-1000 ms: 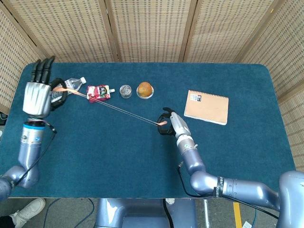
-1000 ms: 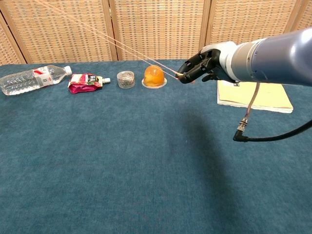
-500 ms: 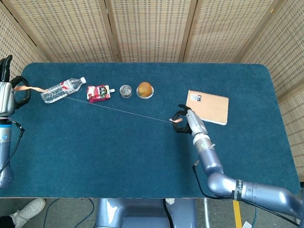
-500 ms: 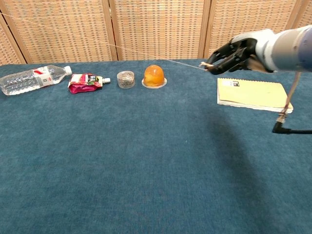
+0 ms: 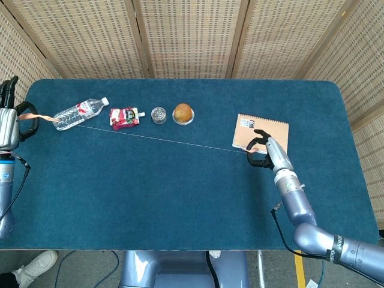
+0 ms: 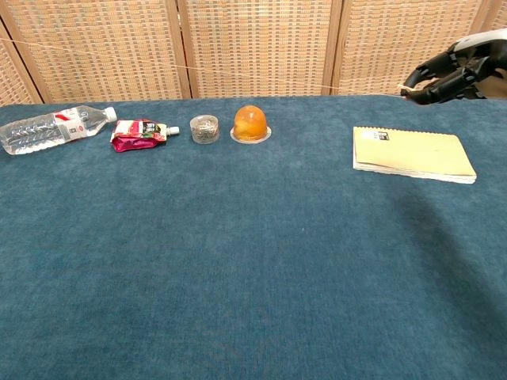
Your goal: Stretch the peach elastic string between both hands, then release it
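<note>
The peach elastic string [image 5: 150,137] runs taut as a thin line across the table between both hands. My left hand [image 5: 11,123] at the far left edge of the head view pinches its peach end [image 5: 37,117]. My right hand [image 5: 267,153] pinches the other end in front of the notebook. In the chest view the string [image 6: 198,70] crosses high in front of the wicker screen to my right hand [image 6: 451,77] at the upper right. The left hand is outside the chest view.
Along the far side of the blue table [image 5: 180,198] lie a plastic water bottle [image 5: 78,112], a red pouch [image 5: 124,116], a small clear jar [image 5: 159,114] and an orange fruit on a dish [image 5: 183,112]. A tan spiral notebook [image 5: 264,133] lies at the right.
Both hands have moved apart: the left went out to the table's left edge, the right travelled right to the notebook. The string has stretched much longer and thinner.
</note>
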Tool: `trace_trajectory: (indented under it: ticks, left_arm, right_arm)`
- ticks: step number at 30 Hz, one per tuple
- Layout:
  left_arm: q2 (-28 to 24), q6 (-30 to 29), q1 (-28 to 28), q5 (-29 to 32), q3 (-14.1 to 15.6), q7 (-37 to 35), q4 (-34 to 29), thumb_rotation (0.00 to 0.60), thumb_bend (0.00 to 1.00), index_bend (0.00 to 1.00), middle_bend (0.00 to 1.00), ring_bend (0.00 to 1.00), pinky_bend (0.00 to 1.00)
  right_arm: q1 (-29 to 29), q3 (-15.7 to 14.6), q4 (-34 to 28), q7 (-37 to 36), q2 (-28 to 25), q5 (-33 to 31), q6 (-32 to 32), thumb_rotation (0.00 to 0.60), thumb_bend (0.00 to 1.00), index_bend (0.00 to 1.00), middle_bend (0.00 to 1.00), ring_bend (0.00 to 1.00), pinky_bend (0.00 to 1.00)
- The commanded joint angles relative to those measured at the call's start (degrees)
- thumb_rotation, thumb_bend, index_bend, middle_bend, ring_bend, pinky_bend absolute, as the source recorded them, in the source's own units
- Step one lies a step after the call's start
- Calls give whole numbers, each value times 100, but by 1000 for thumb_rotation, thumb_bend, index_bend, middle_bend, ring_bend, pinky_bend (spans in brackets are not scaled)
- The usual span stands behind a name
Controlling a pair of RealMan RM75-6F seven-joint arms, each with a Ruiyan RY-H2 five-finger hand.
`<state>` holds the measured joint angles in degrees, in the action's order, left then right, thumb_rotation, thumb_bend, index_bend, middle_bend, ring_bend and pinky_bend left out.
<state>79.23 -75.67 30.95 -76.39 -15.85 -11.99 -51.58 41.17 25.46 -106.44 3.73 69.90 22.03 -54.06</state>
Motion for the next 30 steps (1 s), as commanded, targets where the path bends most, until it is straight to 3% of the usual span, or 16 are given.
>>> trace_trajectory:
  ticks: [1, 16, 30]
  left_arm:
    - [3, 47, -31, 35, 17, -19, 86, 600, 485, 827, 0, 0, 0]
    - [145, 237, -131, 109, 93, -379, 777, 600, 486, 830, 0, 0, 0]
    - [337, 352, -196, 111, 160, -733, 1442, 600, 488, 833, 0, 0, 0]
  right_arm:
    - [-145, -43, 106, -177, -162, 57, 131, 600, 631, 680, 181, 0, 0]
    - [-1228, -229, 409, -1344, -1307, 881, 969, 600, 631, 680, 181, 0, 0]
    - [-2332, -351, 1225, -2960, -1922, 2322, 1757, 600, 631, 682, 181, 0, 0]
